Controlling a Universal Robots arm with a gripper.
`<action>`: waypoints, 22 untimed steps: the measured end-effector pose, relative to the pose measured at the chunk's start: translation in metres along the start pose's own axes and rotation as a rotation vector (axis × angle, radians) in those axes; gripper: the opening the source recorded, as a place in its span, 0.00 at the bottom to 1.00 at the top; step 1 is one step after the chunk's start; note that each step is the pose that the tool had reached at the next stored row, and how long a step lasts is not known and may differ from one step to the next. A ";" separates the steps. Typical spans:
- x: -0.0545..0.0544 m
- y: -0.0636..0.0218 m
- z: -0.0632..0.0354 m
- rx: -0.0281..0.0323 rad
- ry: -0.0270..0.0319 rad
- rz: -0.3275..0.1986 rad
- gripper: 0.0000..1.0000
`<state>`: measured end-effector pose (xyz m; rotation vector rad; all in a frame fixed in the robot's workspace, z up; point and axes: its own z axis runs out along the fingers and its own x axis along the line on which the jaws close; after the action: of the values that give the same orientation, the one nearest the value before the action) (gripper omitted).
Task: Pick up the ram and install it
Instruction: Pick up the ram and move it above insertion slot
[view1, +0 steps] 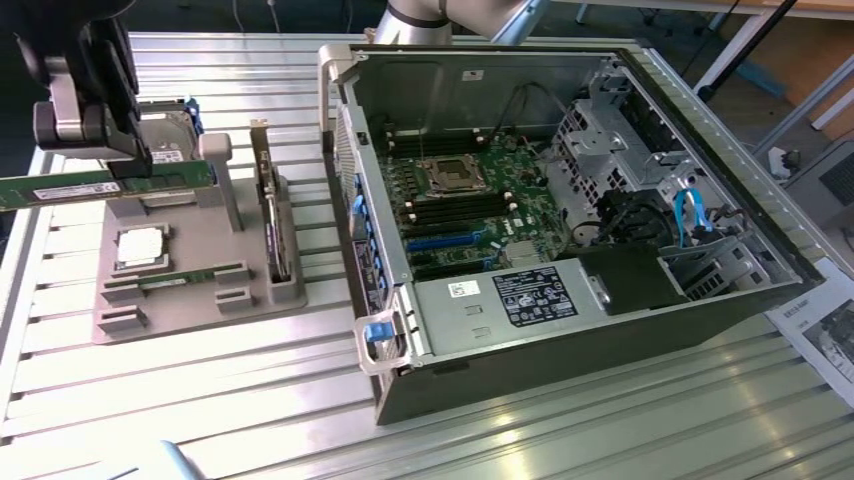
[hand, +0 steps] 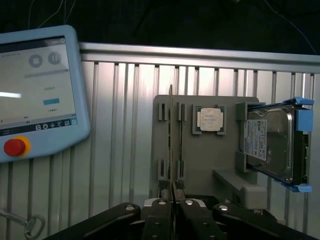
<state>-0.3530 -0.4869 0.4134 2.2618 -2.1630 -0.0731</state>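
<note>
The ram (view1: 67, 190) is pinched in the nearly closed gripper (view1: 131, 168), long axis roughly level, with the motherboard (view1: 507, 165) well apart toward the exterior view's right.

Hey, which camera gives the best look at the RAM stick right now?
The exterior view: the ram shows its long green side, clamped in the gripper. The wrist view catches the ram edge-on, as a thin line.

We see a green ram (view1: 54, 192), a grey holder (view1: 200, 292), blue drive rails (hand: 304, 119) and a ribbed silver worktop (view1: 160, 410).
</note>
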 end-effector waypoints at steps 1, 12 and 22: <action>0.000 -0.0012 0.0000 0.0001 -0.0001 0.000 0.12; 0.004 -0.0257 -0.0011 -0.0007 -0.0001 0.000 0.12; 0.009 -0.0554 -0.0024 -0.0013 -0.0002 0.000 0.12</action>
<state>-0.2971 -0.4937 0.4133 2.2612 -2.1625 -0.0747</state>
